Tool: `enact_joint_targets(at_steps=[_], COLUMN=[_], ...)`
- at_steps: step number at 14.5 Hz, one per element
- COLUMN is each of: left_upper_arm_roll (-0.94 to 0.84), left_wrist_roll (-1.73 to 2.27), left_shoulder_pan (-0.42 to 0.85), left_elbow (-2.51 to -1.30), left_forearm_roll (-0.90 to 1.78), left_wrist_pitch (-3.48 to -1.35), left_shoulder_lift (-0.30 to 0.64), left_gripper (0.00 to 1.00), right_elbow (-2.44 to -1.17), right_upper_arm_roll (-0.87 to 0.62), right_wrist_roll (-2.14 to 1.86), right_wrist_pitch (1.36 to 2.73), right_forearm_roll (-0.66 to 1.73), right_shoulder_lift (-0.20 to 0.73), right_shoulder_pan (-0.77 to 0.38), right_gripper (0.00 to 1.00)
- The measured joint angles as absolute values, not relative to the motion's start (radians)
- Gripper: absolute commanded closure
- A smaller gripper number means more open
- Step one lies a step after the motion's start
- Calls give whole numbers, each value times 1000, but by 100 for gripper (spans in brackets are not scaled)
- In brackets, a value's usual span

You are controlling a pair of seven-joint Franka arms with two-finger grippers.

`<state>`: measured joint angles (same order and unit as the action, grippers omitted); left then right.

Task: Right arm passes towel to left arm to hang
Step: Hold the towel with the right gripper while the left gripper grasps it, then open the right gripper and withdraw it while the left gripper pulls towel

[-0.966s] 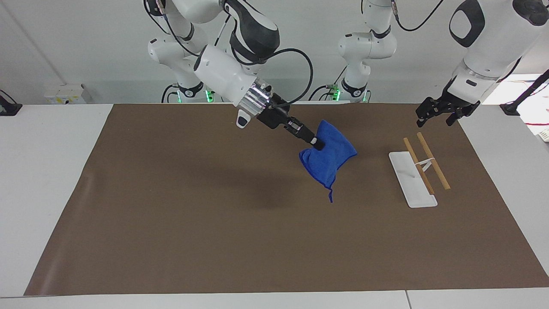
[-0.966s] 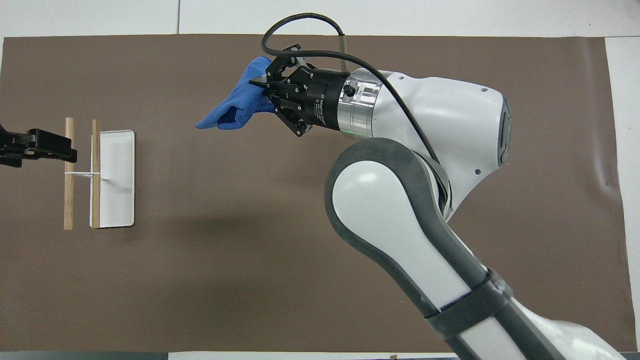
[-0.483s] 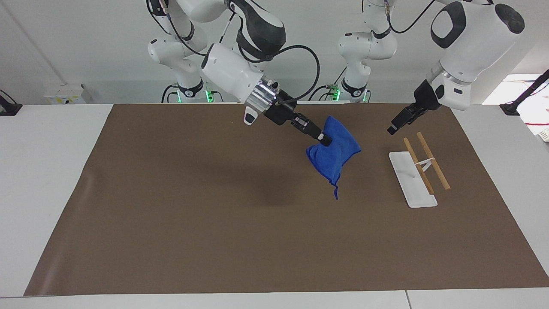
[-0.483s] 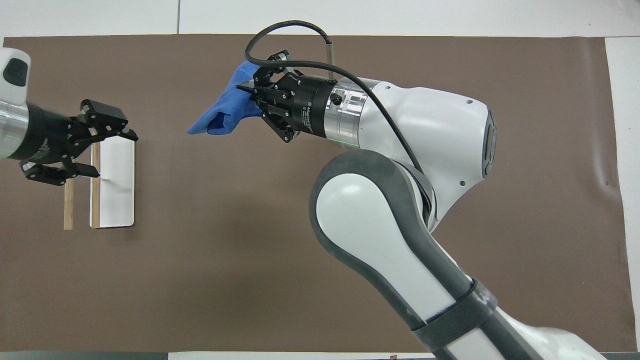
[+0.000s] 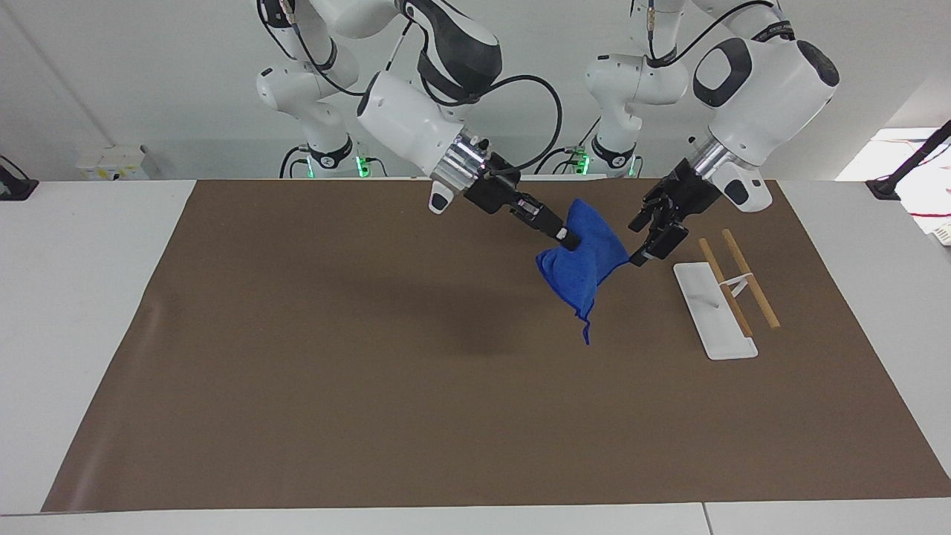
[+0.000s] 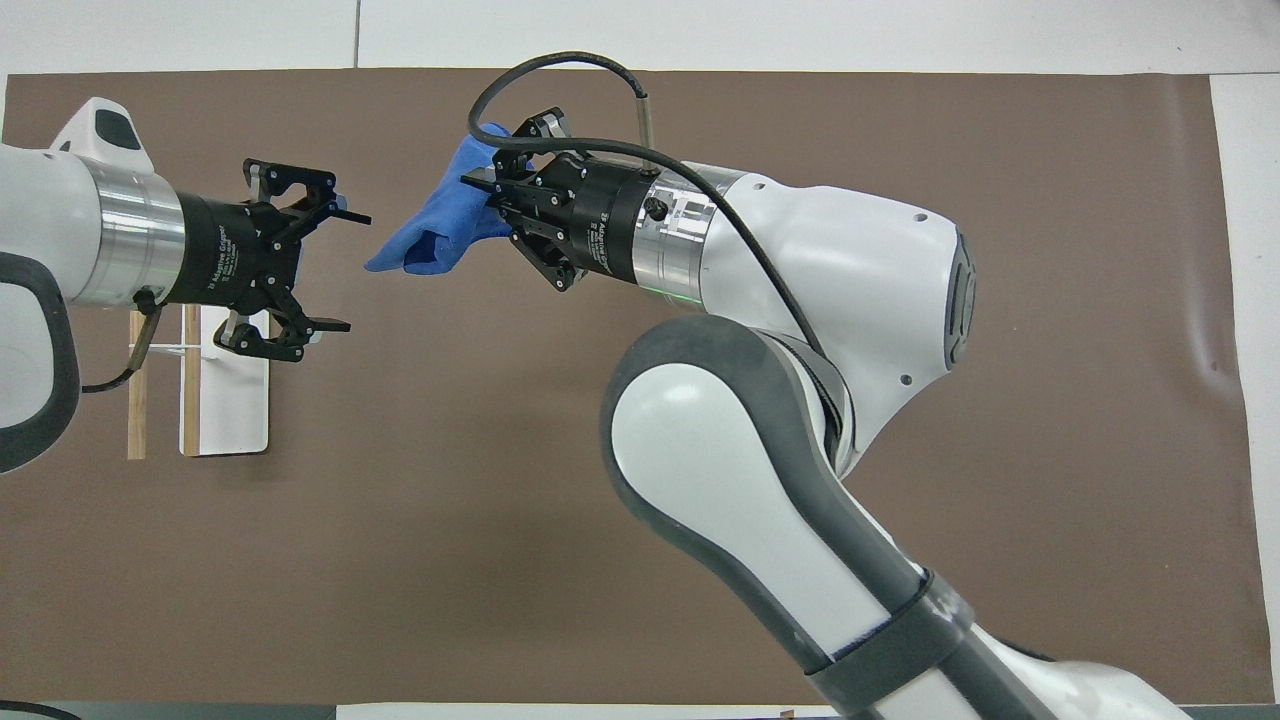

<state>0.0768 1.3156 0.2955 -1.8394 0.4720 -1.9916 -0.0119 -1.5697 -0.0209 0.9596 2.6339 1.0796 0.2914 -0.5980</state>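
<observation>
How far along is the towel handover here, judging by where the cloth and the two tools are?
Done: the right tool has the towel lifted, shut on it, hanging above the brown mat. In hand: the left tool is open, aimed at the towel's free end, not yet gripping it. Left: the transfer, then draping it on the rack at the left arm's end.

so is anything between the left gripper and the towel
Nothing: in the overhead view only bare brown mat shows between the open left gripper and the towel.
</observation>
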Motion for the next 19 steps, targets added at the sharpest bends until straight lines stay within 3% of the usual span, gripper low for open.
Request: enact_joint_targets(at_steps=[6,7,9,10,17,18,19], left_upper_arm_roll=[76,76,75,75,82,83,86], left_wrist_roll=[1459,1464,1469,1470,1472,1471,1471], left_shoulder_pan=[345,354,366,367,363,362,361], left_elbow=[-1902,-1905,-1906,-1906,-1902,-1900,-1898], left_forearm_roll=[628,653,677,682,686,685,685], left_wrist_pitch=[-2193,-2222,-2264,-2272,-2284,-2285,-2286], left_shoulder_lift=[33,47,69,74,75,73,69], left_gripper=[0,5,95,100,100,100,100], right_elbow=[-1571,-1571,-1573,-1573,-1573,-1573,-1573], right_upper_arm_roll=[-21,-21,-21,-21,-18,-17,-17], right_wrist_roll=[960,960,960,960,960,960,960], right_wrist_pitch=[2634,2634,2634,2634,2634,2634,2634], right_forearm_roll=[1080,1080,1080,1080,1080,1080,1079], right_shoulder_lift=[296,296,297,297,297,297,297], right_shoulder_pan=[-598,-598,-598,-598,-598,-597,-597], right_gripper=[100,100,100,100,100,96,67])
